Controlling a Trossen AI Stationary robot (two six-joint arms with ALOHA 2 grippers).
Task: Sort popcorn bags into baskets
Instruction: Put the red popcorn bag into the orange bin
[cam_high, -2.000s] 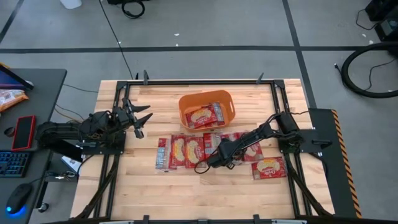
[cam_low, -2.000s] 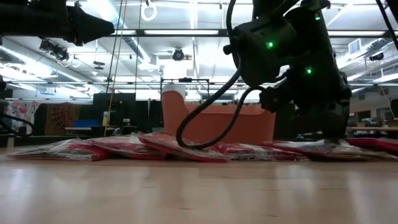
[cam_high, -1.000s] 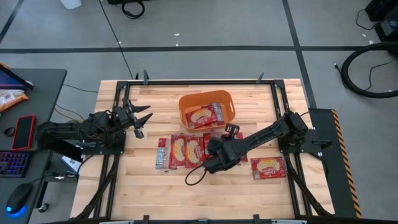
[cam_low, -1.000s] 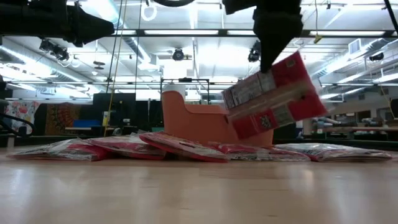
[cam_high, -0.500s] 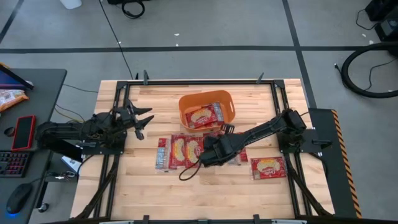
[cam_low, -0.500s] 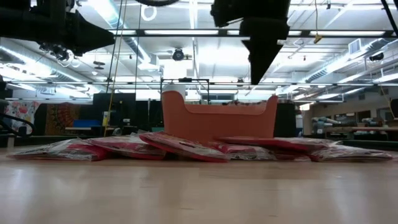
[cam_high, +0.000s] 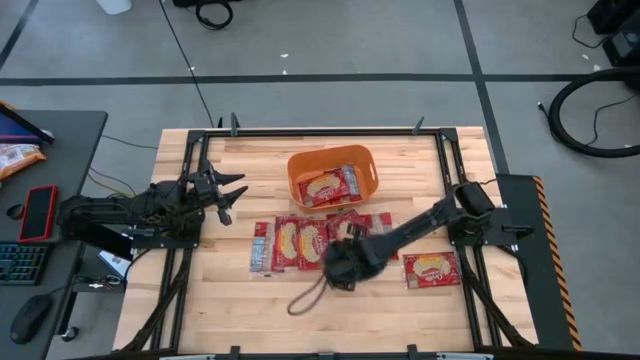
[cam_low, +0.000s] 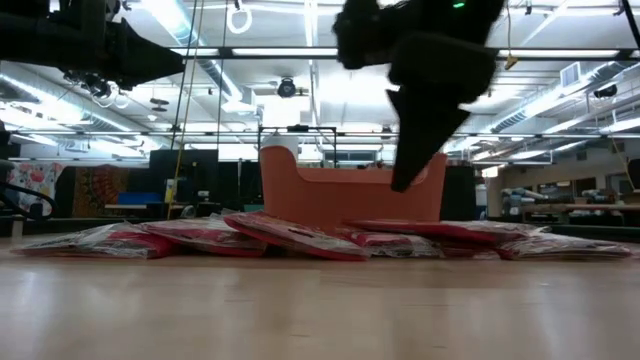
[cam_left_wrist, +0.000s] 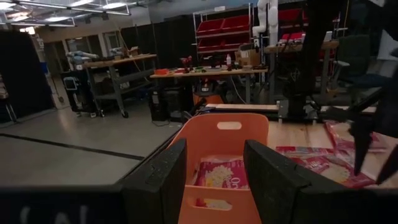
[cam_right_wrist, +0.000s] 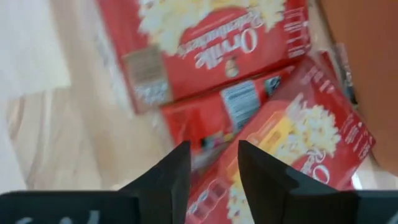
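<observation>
Nearest you, the front strip of the counter (cam_high: 240, 300) is bare wood, with a dark cable loop (cam_high: 305, 298) hanging above it from the wrist of the right gripper (cam_high: 338, 268). That gripper hangs above the front edge of the row of popcorn bags (cam_high: 290, 243), clear of the counter in the low view. In its own wrist view the jaws stand slightly parted with nothing between them; the fingers (cam_right_wrist: 171, 174) frame only bags lying below them. You can read lettering on the bag there (cam_right_wrist: 205, 43), and its long axis runs slantwise across that picture, with a second bag (cam_right_wrist: 292, 149) overlapping beside it.

The row itself lies flat across the middle of the counter. Seen from above, the bags at its left end stand side by side with their long axes running front to back. The ones under and beyond the right arm are overlapped and skewed. One bag (cam_high: 432, 269) lies apart toward the right side, its long axis running left to right.

Behind the row sits the orange basket (cam_high: 300, 190), its long axis left to right and slightly turned. At least one bag (cam_high: 331, 184) lies inside it, picture side up.

Off to the left, the left gripper (cam_high: 222, 192) waits over the counter's left edge, level with the basket. Its jaws are partly open and hold nothing; its fingers (cam_left_wrist: 161, 180) frame the basket's near end (cam_left_wrist: 219, 134) in its wrist view.
</observation>
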